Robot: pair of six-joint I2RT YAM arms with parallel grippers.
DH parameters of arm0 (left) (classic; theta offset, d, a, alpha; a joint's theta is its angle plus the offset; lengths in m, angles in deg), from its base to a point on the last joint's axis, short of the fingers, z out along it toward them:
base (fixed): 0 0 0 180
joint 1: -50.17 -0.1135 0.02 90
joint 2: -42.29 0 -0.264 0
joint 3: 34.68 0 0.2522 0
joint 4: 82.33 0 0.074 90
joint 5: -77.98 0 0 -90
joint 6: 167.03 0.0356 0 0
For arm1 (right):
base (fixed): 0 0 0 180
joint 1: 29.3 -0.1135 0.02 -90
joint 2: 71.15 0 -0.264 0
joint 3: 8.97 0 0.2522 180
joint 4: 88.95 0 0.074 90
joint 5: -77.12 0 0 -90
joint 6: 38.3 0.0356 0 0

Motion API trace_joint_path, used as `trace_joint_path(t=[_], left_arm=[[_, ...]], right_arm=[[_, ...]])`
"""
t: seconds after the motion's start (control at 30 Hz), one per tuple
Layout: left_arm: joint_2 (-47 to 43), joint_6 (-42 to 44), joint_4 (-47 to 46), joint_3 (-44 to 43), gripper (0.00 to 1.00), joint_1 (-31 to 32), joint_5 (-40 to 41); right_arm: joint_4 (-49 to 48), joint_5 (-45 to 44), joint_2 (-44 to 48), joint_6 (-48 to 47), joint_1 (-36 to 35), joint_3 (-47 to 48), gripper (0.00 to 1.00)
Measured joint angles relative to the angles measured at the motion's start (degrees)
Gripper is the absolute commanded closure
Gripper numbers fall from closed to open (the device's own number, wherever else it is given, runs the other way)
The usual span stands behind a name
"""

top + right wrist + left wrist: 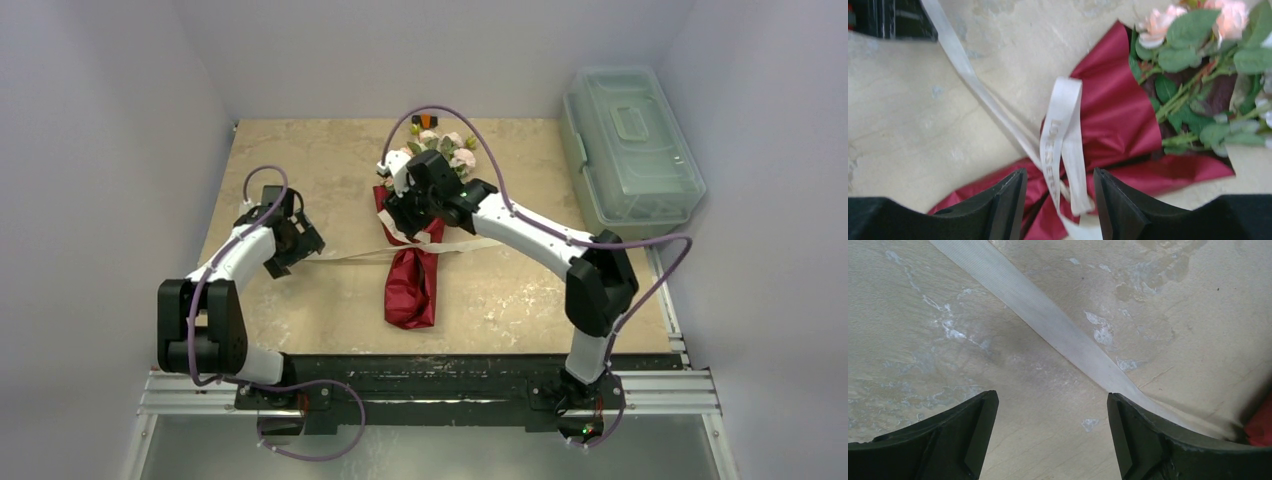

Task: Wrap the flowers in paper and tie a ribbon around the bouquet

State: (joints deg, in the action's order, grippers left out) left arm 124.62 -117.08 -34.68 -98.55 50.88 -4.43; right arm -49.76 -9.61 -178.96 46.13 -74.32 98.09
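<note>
Bouquet (412, 285) lies directly under the right gripper (1059, 175), its long axis running away from that arm's base, flowers (1198, 50) beyond the fingers. Those jaws stand apart above the ribbon loop (1062, 120). The left gripper (1053, 400), jaws also apart, hangs over the ribbon tail (1043, 315), well off to the side.

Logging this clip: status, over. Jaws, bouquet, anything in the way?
Left jaws open, empty, above ribbon tail. Right jaws open above ribbon loop on bouquet. Nothing blocking; box off to the side.

Looped ribbon (1060, 125), perhaps knotted, on paper (1113, 115)
</note>
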Motion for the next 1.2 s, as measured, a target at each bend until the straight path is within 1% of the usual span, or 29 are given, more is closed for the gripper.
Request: trace_joint_path(t=[0.1,0.23,0.3,0.47,0.63,0.77,0.83,0.9,0.93,1.0,1.03,1.1,1.13,1.2], left_arm=[[0.35,-0.90,-0.04,-0.04,0.13,0.00,1.68],[2.38,-2.12,0.17,-1.97,0.13,0.00,3.58],[4.20,-2.95,0.15,-3.54,0.16,0.00,4.07],[8.20,-6.51,1.14,-6.69,0.16,0.42,4.52],[11.15,-11.37,4.50,-9.55,0.17,3.43,4.68],[13.60,-14.25,5.16,-10.69,0.22,4.63,4.00],[15.08,-15.21,5.16,-10.91,0.27,4.61,3.74],[16.48,-16.06,5.18,-11.04,0.37,4.57,3.67],[17.22,-16.35,5.35,-11.21,0.46,4.57,4.04],[17.49,-16.57,5.97,-11.50,0.59,4.42,4.39],[17.64,-16.52,6.34,-11.50,0.68,4.17,4.63],[17.77,-16.39,7.06,-11.50,0.91,3.48,4.52],[17.81,-16.31,7.26,-11.50,1.00,3.04,4.35],[17.86,-15.91,7.56,-11.50,1.00,2.49,4.17]], right_arm=[[-0.92,-1.73,6.54,0.61,0.00,-8.85,0.41],[-1.92,-3.41,9.86,1.53,0.00,-15.76,0.41],[-2.47,-3.89,10.36,2.03,0.00,-18.49,0.42],[-3.21,-4.02,11.65,3.48,0.00,-23.45,0.42],[-4.37,-4.90,13.31,4.17,0.00,-25.55,0.42],[-6.01,-5.81,14.12,5.73,0.00,-26.67,0.43],[-6.71,-6.43,14.97,6.36,0.00,-27.82,0.43],[-6.93,-6.88,16.17,6.73,0.00,-28.98,0.43],[-6.97,-7.06,17.03,6.91,0.00,-29.75,0.43],[-6.97,-7.45,18.53,7.08,0.00,-30.99,0.43],[-6.95,-7.85,19.37,7.13,0.00,-31.65,0.43],[-6.86,-8.33,21.09,7.13,0.00,-32.94,0.42],[-6.78,-8.35,21.94,7.13,0.00,-33.59,0.43],[-6.64,-8.48,23.23,7.13,0.00,-34.64,0.42]])
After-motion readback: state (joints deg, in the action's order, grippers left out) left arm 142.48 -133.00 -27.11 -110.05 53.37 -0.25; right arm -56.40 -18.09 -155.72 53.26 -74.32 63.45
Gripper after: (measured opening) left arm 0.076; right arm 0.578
